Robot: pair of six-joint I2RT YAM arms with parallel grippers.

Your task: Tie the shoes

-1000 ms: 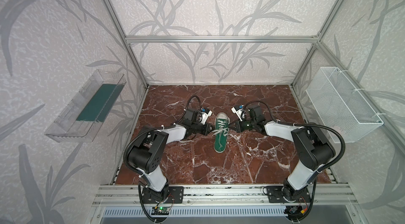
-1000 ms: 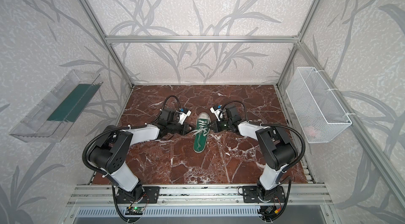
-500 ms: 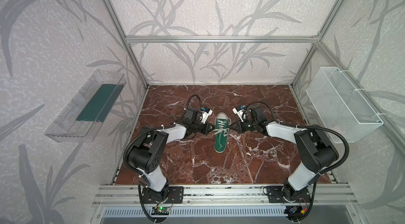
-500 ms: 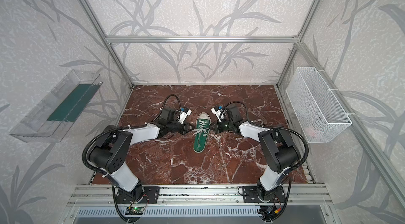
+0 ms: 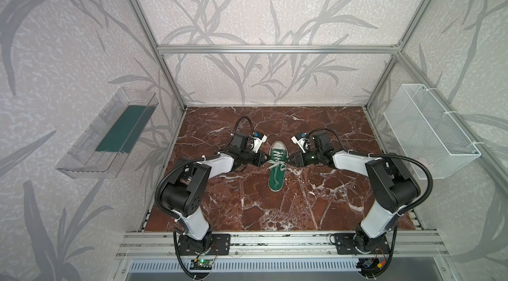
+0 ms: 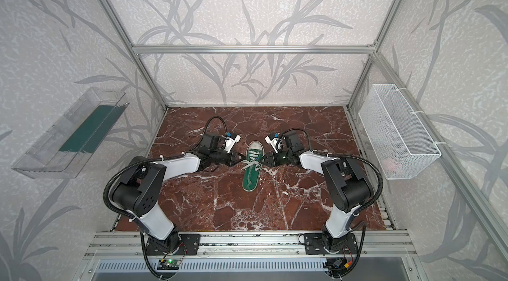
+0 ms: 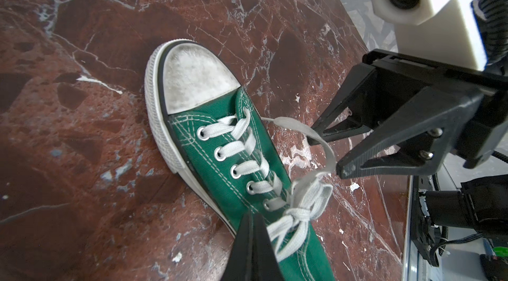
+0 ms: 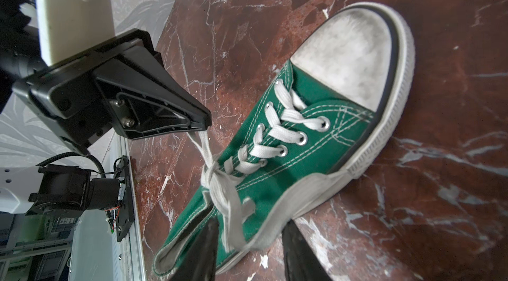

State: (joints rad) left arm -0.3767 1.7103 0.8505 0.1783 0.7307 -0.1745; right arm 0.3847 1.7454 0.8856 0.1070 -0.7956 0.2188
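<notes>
The green shoe (image 5: 277, 180) (image 6: 251, 178) lies mid-table on the red marble, its white toe cap (image 7: 192, 84) pointing away from the arm bases. Its white laces are drawn into a knot (image 7: 295, 215) (image 8: 214, 180) over the tongue. At the shoe's left side, my left gripper (image 5: 265, 159) (image 6: 238, 162) (image 7: 252, 215) (image 8: 204, 124) is shut on a lace strand that runs taut to the knot. To the shoe's right, my right gripper (image 5: 288, 160) (image 6: 264, 160) (image 7: 327, 149) (image 8: 251, 238) stands open, and a slack lace loop (image 7: 328, 153) hangs between its fingers.
A clear plastic tray (image 5: 107, 139) hangs on the left wall and a white wire basket (image 5: 428, 131) on the right wall. The aluminium rail (image 5: 275, 241) with both arm bases runs along the front edge. Frame posts stand at the back corners.
My right gripper has opened and let its lace loop go slack. The left gripper stays shut on its strand, and the shoe has not moved.
</notes>
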